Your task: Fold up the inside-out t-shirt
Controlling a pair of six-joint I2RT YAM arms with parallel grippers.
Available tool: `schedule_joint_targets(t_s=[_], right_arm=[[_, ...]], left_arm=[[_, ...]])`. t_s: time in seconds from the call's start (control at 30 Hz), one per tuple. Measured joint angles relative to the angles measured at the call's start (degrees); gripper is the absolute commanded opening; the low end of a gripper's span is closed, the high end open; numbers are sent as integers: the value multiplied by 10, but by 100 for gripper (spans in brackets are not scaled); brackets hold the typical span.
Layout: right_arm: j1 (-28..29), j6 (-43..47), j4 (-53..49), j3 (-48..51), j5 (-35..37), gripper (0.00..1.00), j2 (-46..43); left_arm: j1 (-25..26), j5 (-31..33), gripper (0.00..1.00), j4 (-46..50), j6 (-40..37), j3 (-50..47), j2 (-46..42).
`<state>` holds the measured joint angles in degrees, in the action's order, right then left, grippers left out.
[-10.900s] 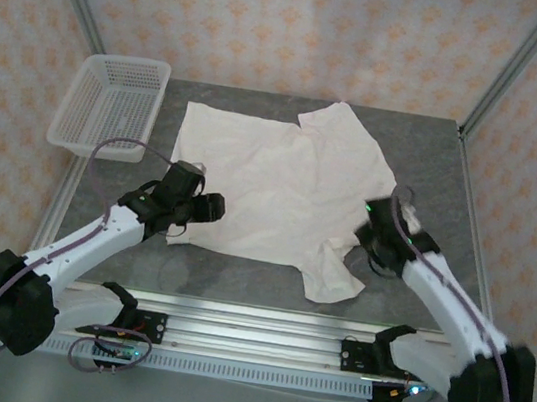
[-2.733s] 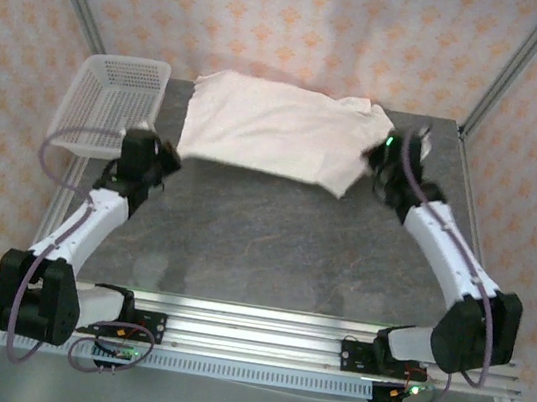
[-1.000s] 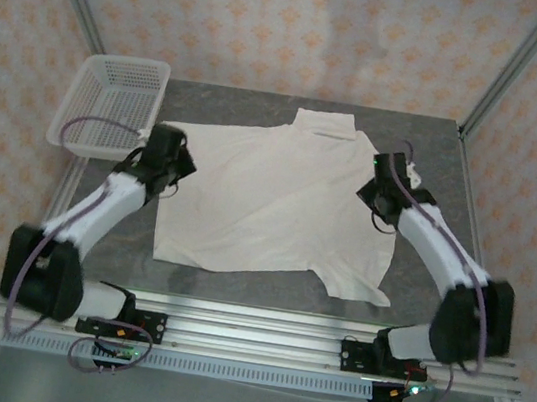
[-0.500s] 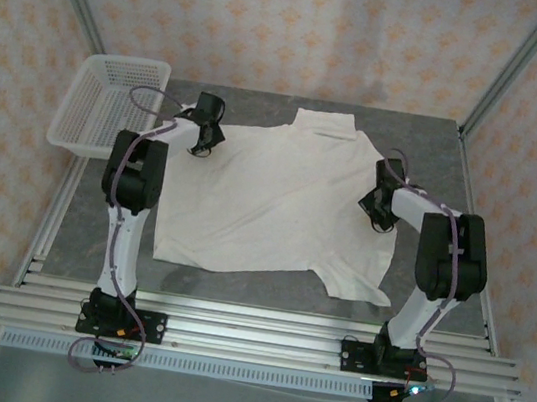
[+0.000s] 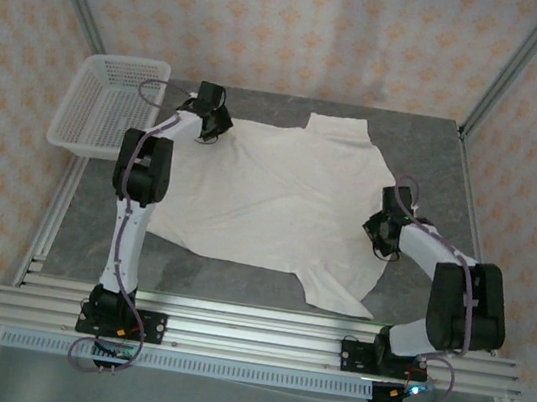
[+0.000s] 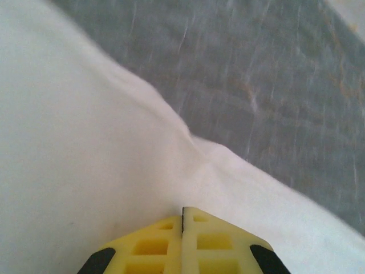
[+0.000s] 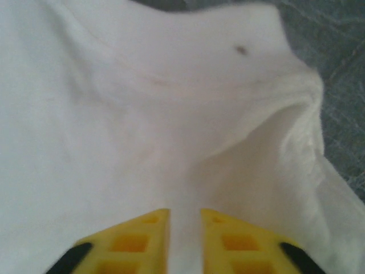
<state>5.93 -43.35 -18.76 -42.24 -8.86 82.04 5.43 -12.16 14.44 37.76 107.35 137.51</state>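
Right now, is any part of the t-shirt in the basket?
No, the t-shirt lies spread on the grey table, apart from the white basket.

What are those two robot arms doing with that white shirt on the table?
They are getting ready to fold the t-shirt, which lies spread out on the grey table and is not yet folded. The left gripper has its jaws shut on the cloth at the shirt's far left corner. The right gripper is at the shirt's right edge, jaws a little apart over the cloth.
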Motion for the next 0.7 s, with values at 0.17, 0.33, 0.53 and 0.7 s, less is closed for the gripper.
schedule_joint_targets(t_s=[0.17,0.33,0.53,0.7], right_arm=[[-11,9,-46,-7,38,37,-130],[-36,5,-89,43,66,37,-224],[-36,5,-128,132,14,39,-231],[-36,9,-145,165,-27,40,-230]], left_arm=[[2,-40,29,-24,5,-174,-187],[13,-55,33,-66,17,-336,-471],[45,-52,37,-52,11,-500,-711],[50,-26,40,62,-3,-604,-801]])
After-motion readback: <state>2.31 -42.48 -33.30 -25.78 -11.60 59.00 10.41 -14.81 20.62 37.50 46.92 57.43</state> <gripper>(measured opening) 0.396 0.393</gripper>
